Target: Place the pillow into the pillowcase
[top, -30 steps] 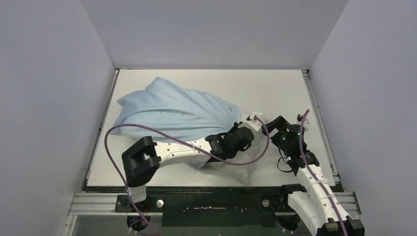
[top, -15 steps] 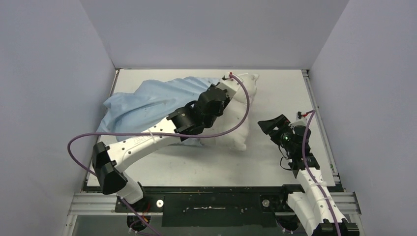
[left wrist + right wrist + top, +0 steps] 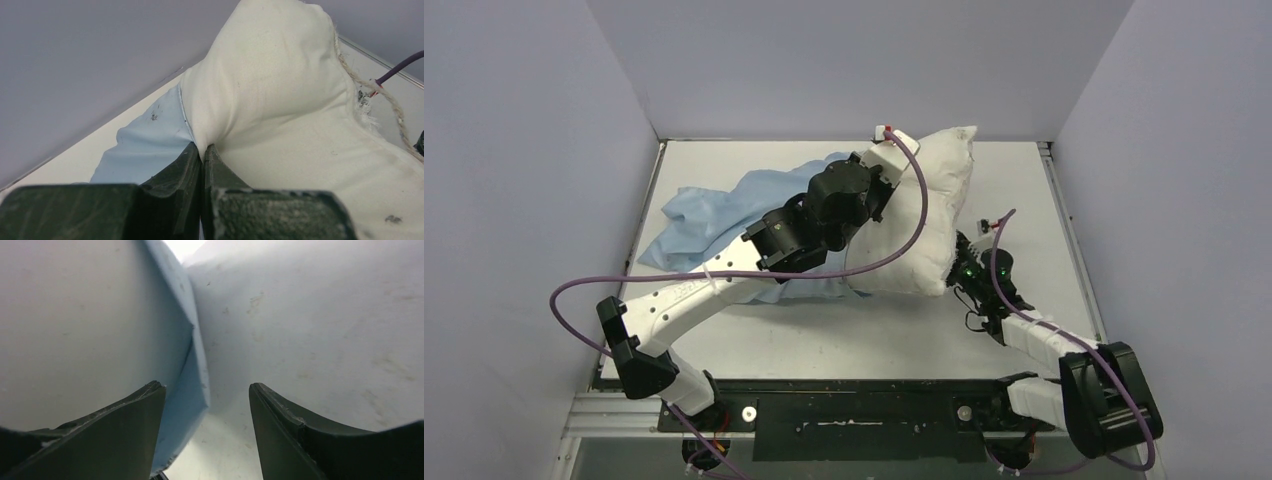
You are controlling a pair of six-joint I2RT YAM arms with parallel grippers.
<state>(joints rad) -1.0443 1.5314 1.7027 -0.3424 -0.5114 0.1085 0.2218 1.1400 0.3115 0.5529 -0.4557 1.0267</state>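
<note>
The off-white pillow [image 3: 924, 215] is lifted on end at the back right of the table. Its top corner is near the back wall. My left gripper [image 3: 886, 178] is shut on a fold of the pillow [image 3: 280, 100], pinched between the jaws [image 3: 202, 149]. The light blue pillowcase [image 3: 714, 215] lies crumpled to the left, partly under my left arm. It also shows in the left wrist view [image 3: 145, 147]. My right gripper [image 3: 956, 268] is open at the pillow's lower right corner. In the right wrist view [image 3: 205, 386] a blue pillowcase edge [image 3: 190, 385] lies between its fingers, nearer the left one.
Grey-violet walls [image 3: 544, 200] close in the white table [image 3: 1024, 190] on three sides. A metal rail [image 3: 854, 410] runs along the near edge. Purple cables [image 3: 594, 290] loop off both arms, one across the pillow.
My left arm has pulled the pillow up and toward the back right, so more of it shows outside the blue cloth. My right gripper has moved left to the pillow's lower corner.
</note>
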